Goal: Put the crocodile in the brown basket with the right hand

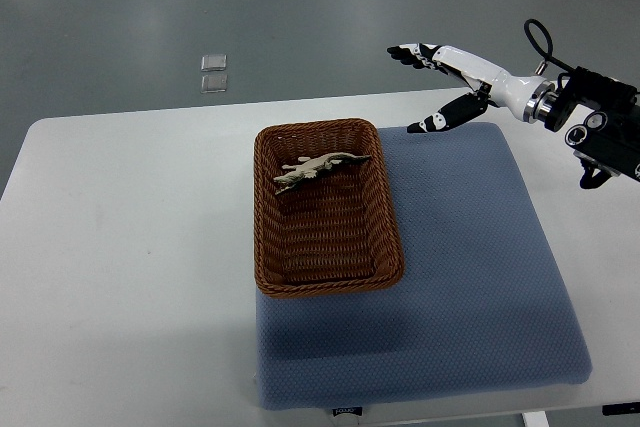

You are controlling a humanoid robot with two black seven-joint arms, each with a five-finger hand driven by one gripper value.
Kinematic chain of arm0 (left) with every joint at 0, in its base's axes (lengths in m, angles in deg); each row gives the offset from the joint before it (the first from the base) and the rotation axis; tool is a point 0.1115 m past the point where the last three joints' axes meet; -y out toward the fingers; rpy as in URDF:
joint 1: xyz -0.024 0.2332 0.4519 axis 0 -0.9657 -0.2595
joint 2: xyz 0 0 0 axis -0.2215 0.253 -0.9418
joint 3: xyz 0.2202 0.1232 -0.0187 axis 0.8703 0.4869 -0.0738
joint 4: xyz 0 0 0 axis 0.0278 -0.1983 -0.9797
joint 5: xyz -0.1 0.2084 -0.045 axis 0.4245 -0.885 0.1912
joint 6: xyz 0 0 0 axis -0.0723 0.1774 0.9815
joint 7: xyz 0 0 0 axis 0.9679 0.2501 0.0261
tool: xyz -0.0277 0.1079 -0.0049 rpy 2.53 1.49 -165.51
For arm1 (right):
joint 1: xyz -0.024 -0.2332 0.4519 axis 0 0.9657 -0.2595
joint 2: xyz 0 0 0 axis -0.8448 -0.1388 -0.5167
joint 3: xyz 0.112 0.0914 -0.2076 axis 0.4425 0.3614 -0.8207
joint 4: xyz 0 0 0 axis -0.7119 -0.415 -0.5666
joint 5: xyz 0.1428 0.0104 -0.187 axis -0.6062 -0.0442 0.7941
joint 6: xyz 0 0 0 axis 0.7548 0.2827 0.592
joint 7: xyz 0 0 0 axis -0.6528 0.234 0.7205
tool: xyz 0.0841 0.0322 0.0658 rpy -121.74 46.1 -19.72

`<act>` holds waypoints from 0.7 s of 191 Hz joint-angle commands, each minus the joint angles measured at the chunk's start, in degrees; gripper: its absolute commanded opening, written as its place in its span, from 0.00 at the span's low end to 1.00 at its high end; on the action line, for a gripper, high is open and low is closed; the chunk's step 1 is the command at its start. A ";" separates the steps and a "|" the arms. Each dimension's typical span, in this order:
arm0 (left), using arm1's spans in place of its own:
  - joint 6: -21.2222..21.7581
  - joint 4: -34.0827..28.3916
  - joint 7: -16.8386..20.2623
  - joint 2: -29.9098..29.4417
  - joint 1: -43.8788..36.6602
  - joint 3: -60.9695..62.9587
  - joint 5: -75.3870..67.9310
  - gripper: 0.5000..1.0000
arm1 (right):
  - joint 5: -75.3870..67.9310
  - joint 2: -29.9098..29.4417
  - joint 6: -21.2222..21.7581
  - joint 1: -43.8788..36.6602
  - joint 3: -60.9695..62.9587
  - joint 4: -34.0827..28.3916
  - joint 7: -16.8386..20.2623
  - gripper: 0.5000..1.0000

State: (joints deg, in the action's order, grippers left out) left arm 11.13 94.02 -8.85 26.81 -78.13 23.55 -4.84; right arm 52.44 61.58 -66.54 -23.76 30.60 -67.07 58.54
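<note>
A small grey-green toy crocodile [322, 166] lies inside the brown wicker basket [268, 247], at its far end, its tail resting against the right rim. My right hand [428, 89] hovers above the far right corner of the blue mat, to the right of the basket and apart from it. Its fingers are spread and hold nothing. The right arm enters from the right edge. No left arm shows.
The basket sits on the left part of a blue padded mat [470, 277], which lies on a white table [120, 247]. Two small clear squares [213, 73] lie on the grey floor beyond the table.
</note>
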 commanded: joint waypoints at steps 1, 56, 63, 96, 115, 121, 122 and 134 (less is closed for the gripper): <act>0.00 0.00 0.00 0.00 -0.04 0.00 0.00 1.00 | -10.92 -0.14 1.91 2.05 0.09 0.22 0.08 0.86; 0.00 0.00 0.09 0.00 0.04 0.00 0.00 1.00 | -40.11 -0.84 5.17 3.98 0.18 1.54 12.92 0.86; 0.00 0.00 0.00 0.00 -0.04 0.00 0.00 1.00 | -44.76 -0.84 5.25 3.98 0.27 2.15 16.34 0.86; 0.00 0.00 0.00 0.00 0.04 0.00 0.00 1.00 | -59.00 -0.93 5.96 4.07 0.27 3.82 24.78 0.86; 0.00 0.00 0.09 0.00 0.04 0.00 0.00 1.00 | -64.28 -1.02 7.36 4.16 0.27 3.82 24.96 0.86; 0.00 0.00 0.00 0.00 -0.04 0.00 0.00 1.00 | -65.25 -1.11 7.89 4.16 0.27 3.91 24.87 0.86; 0.00 0.00 0.00 0.00 -0.04 0.00 0.00 1.00 | -65.25 -1.11 7.89 4.16 0.27 3.91 24.87 0.86; 0.00 0.00 0.09 0.00 0.04 0.00 0.00 1.00 | -65.95 -1.02 8.51 4.25 0.27 3.91 23.99 0.86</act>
State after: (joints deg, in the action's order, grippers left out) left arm 11.13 94.01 -8.82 26.81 -78.14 23.55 -4.84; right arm -11.31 60.53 -59.14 -19.60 30.86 -63.19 83.28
